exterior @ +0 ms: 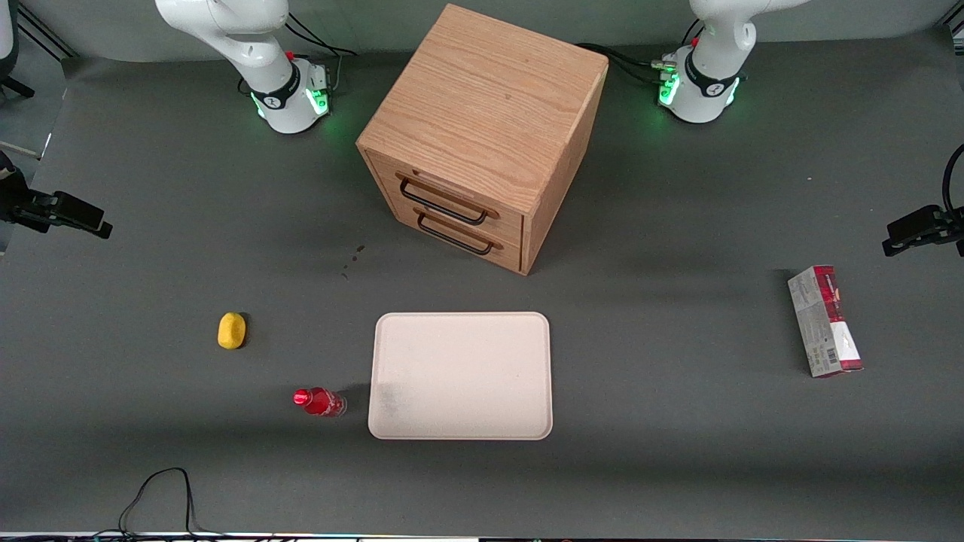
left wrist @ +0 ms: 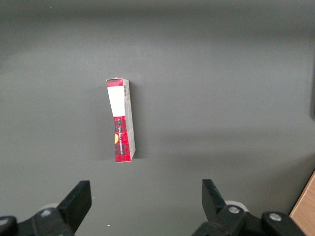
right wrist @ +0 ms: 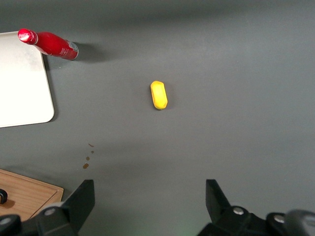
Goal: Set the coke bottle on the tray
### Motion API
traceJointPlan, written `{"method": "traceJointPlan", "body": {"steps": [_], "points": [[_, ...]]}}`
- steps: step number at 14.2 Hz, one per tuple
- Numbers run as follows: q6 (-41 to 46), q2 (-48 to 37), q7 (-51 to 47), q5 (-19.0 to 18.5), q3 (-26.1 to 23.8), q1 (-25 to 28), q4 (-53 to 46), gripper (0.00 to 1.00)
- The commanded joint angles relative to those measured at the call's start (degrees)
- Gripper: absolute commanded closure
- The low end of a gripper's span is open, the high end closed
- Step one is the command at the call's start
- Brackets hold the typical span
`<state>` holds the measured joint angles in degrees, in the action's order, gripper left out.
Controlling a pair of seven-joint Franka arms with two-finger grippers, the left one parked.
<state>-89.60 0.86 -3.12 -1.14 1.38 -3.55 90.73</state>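
The coke bottle (exterior: 319, 402) (right wrist: 49, 43) stands upright on the grey table, red cap pointing up. It rests just off the edge of the pale cream-pink tray (exterior: 461, 375) (right wrist: 22, 83), at the corner nearest the front camera. The tray is flat and bare. My gripper (right wrist: 150, 191) shows in the right wrist view and at the left edge of the front view. It hangs open high above bare table, with nothing between its fingers. The bottle and the tray are well away from it.
A yellow lump (exterior: 232, 330) (right wrist: 159, 95) lies farther from the front camera than the bottle. A wooden two-drawer cabinet (exterior: 482, 128) (right wrist: 24, 191) stands past the tray. A red-and-white carton (exterior: 825, 321) (left wrist: 121, 120) lies toward the parked arm's end.
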Motion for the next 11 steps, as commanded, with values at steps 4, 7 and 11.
{"method": "traceJointPlan", "body": {"steps": [4, 7, 11], "points": [[0.75, -0.69, 1.72, 0.96, 0.82, 0.65, 0.15, 0.00], [0.48, -0.34, 1.63, 1.05, 0.47, 0.82, -0.11, 0.00], [0.13, 5.35, 0.66, 2.63, 0.11, 3.27, -7.91, 0.00]]}}
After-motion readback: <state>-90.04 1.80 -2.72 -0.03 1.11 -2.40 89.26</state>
